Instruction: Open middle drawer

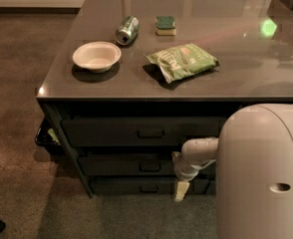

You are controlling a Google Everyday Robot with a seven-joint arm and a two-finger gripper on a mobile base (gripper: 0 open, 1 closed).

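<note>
Hanging just right of middle drawer centre: end effector | grip state cannot tell | arm hides drawer's right end

On the table you find a white bowl at front left, a can lying on its side behind it, a green sponge near the can, and a green snack bag near centre; the tool hangs low before the table's front.
</note>
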